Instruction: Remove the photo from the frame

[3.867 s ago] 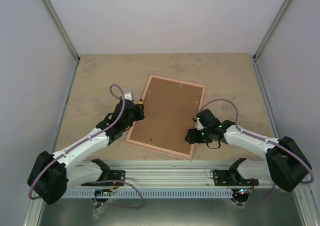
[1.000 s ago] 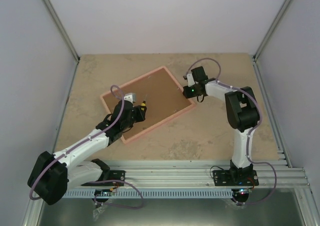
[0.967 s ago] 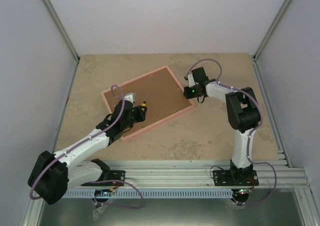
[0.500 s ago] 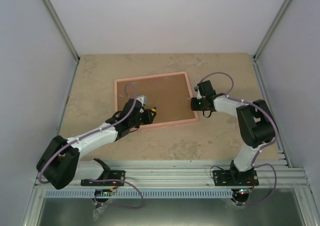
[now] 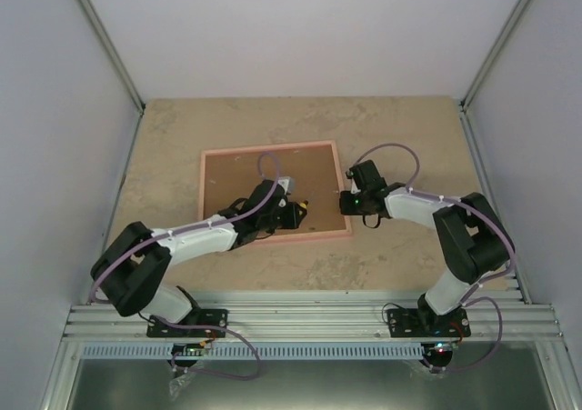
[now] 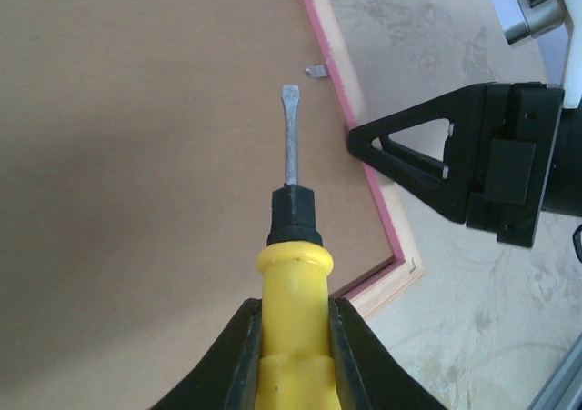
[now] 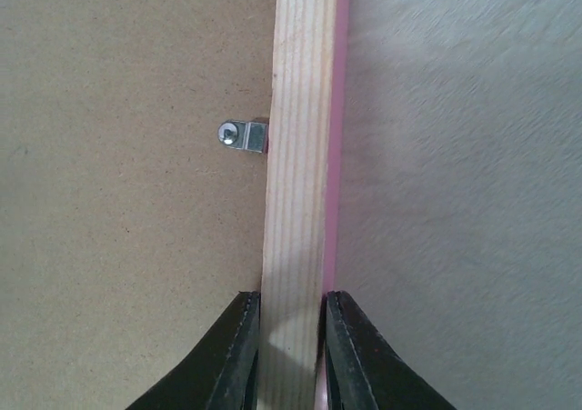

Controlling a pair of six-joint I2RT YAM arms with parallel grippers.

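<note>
The frame point(image 5: 269, 145) lies face down, its brown backing board point(image 5: 238, 178) up; the photo is hidden under it. My left gripper point(image 5: 289, 213) is shut on a yellow-handled screwdriver point(image 6: 293, 283) over the board's right part. The flat blade point(image 6: 290, 128) points at a small metal clip point(image 6: 316, 69) by the pink rail point(image 6: 368, 183), apart from it. My right gripper point(image 5: 346, 201) is shut on the frame's right rail point(image 7: 298, 155), one finger on each side. The same clip point(image 7: 244, 137) shows just ahead of it in the right wrist view.
The beige stone-patterned table top point(image 5: 400, 137) surrounds the frame. Grey walls stand at the left, back and right. The arms' mounting rail point(image 5: 300, 319) runs along the near edge. The right gripper's black fingers point(image 6: 427, 155) sit close to the screwdriver's tip.
The frame has turned from tilted to nearly square with the table and shifted nearer. The left gripper moved right with the screwdriver; the right gripper came nearer, still on the rail.
</note>
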